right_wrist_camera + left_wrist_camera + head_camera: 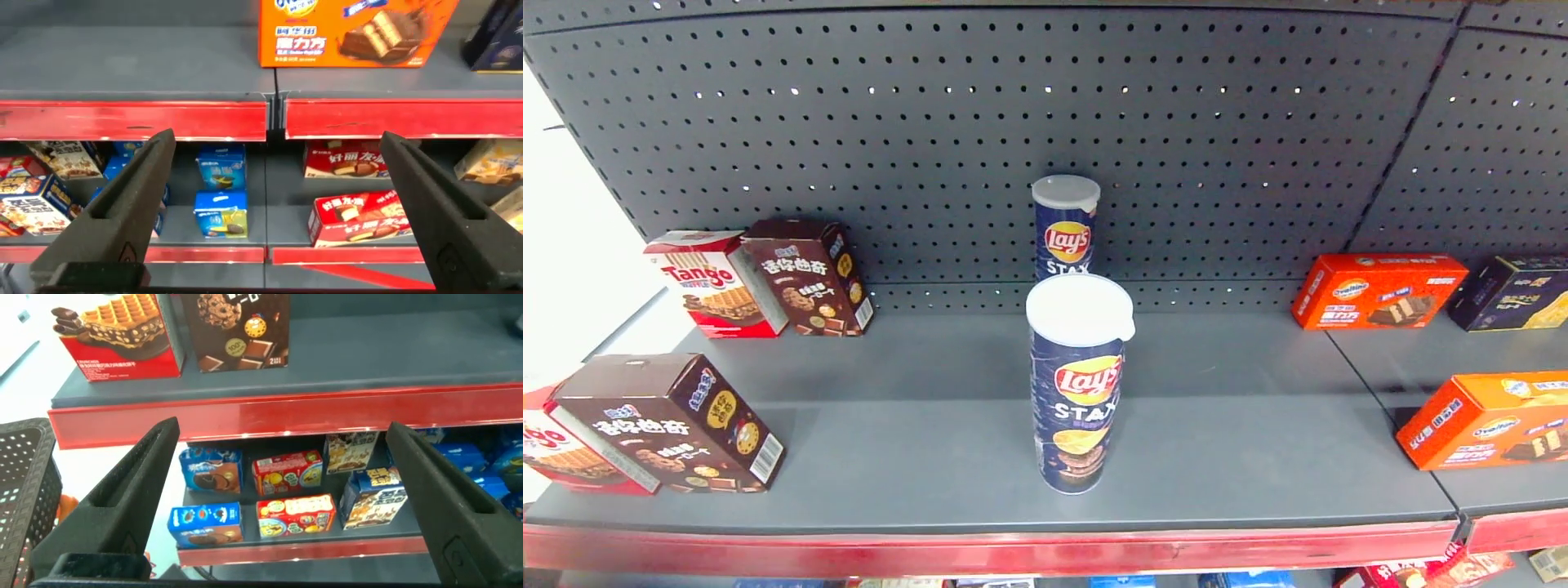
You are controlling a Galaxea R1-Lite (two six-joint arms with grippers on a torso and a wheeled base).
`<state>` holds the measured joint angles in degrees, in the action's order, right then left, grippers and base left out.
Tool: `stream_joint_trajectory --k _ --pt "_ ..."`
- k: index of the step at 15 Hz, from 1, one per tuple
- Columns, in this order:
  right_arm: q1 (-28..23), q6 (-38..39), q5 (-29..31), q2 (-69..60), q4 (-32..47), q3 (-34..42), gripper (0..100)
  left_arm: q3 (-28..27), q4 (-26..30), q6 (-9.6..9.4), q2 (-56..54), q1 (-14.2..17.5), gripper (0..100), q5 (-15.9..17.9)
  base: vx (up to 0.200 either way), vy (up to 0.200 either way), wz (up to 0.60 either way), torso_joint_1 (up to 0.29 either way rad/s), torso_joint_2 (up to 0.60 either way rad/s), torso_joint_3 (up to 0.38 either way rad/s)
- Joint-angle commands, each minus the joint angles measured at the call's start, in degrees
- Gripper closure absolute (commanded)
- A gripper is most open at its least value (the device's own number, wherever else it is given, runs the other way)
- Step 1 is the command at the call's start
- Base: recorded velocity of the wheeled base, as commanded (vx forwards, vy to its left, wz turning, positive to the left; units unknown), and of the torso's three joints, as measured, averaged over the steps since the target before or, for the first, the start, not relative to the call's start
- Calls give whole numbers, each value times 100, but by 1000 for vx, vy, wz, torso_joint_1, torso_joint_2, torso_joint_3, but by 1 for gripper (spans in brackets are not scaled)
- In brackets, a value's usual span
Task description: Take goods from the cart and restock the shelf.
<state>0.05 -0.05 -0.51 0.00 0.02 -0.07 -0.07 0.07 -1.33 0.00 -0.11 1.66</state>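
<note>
**A:** What do the pincers hold?

**B:** Nothing. The left gripper (282, 429) is spread wide, its two dark fingers well apart with nothing between them. The right gripper (278, 137) is just as spread and just as bare.

**A:** What lies beyond the left one?

**B:** A red edge (286, 416) of shelving. Past it, a waffle box (118, 335) and a brown cookie box (241, 331) stand on the board. Beneath that edge, framed between the fingers, are small snack boxes (286, 474) on a lower level. A black mesh basket (24, 482) sits just outside one finger.

**A:** And beyond the right?

**B:** An orange box (355, 33) is on the board, with blue boxes (221, 192) and red boxes (355, 220) lower down.

**A:** Where are the goods?

**B:** The head view supplies those. A front chip can (1078, 384) stands upright in the middle of the shelf (1217, 425). A rear chip can (1066, 224) stands straight behind it against the pegboard (931, 122). How they lie from either pincer I cannot tell.
</note>
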Motion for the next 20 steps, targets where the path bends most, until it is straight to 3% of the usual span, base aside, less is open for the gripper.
stream_joint_trajectory --k 1,20 --pt "4 -4 -10 0 -2 -1 0 -1 1 -17 9 2 0 1 0 0 0 0 0 0" --pt "4 5 -10 0 -2 -1 0 7 1 -17 9 -7 0 1 0 0 63 1 0 0"
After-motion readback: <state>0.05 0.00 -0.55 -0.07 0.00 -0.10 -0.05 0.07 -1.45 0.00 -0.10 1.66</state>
